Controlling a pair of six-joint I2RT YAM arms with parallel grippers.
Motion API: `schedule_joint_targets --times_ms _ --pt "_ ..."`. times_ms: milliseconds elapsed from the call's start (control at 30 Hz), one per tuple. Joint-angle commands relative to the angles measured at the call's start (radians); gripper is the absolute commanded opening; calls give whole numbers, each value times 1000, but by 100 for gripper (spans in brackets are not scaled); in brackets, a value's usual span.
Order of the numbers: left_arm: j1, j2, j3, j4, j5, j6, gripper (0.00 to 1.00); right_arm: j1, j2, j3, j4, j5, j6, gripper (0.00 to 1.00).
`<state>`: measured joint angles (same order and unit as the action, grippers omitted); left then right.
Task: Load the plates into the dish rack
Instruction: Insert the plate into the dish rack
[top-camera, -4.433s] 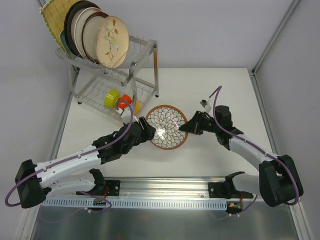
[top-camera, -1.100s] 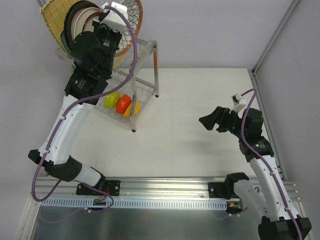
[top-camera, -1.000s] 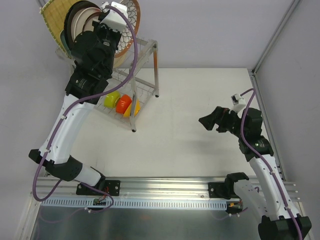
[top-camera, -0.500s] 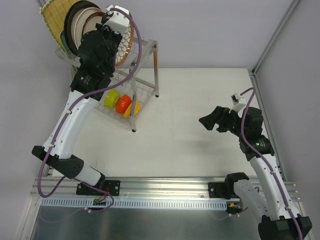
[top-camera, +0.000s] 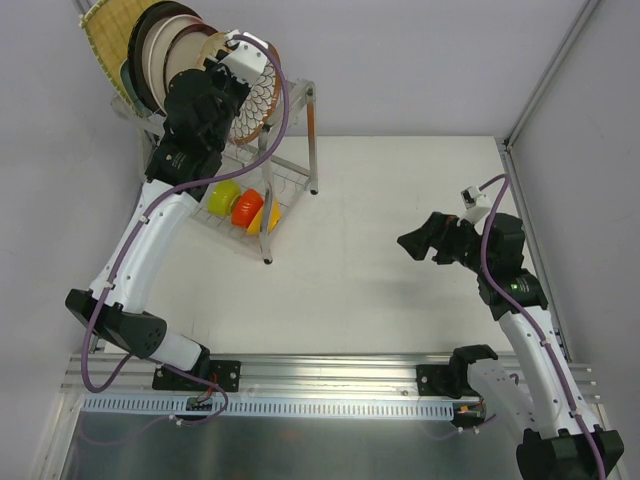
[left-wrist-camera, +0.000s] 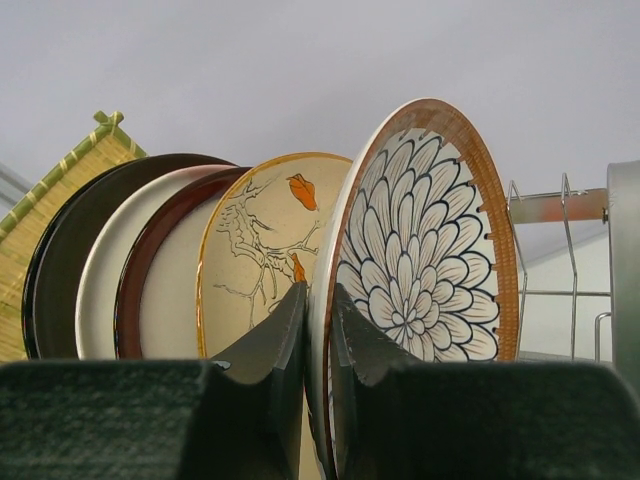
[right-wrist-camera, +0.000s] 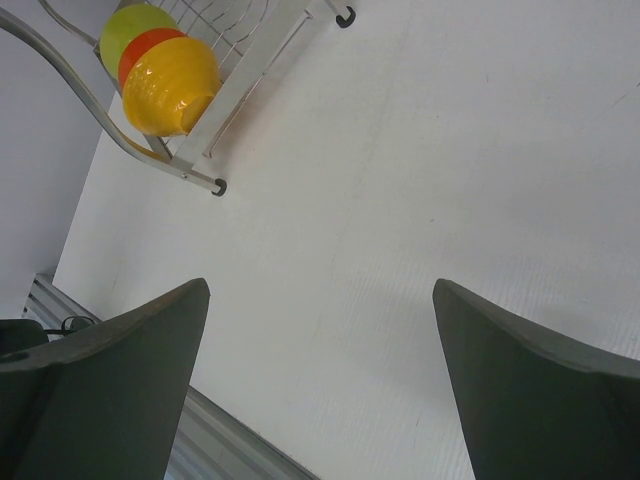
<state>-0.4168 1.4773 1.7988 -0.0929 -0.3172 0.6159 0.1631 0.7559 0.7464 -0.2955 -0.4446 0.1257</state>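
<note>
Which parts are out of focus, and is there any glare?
Left wrist view: the left tool is soft, the petal plate sharp. Right wrist view: the right tool is blurred, small glare on the yellow bowl. Top view: sharp, evenly lit.

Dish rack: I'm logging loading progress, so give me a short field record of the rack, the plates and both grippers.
dish rack: two tiers, at the far left of the table
upper tier: plates standing on edge in a row
petal plate: upright at the row's open end, beside the floral plate; its bottom edge is hidden
left gripper: shut on the petal plate's rim
right gripper: open, empty, above the table
lower tier: green, orange and yellow bowls
</note>
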Motion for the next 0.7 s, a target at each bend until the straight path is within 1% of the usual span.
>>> schedule_joint_targets --times_ms 0,267,567,667 --pt "26 -83 8 177 53 13 0 -2 3 41 29 -20 -6 100" --pt "44 -78 -22 182 95 34 0 0 -1 31 27 -16 -8 100" --pt "58 -52 17 202 115 50 0 -2 0 36 25 -16 -9 99" --pt "58 -52 10 202 112 45 0 -2 -3 33 22 -13 -11 99"
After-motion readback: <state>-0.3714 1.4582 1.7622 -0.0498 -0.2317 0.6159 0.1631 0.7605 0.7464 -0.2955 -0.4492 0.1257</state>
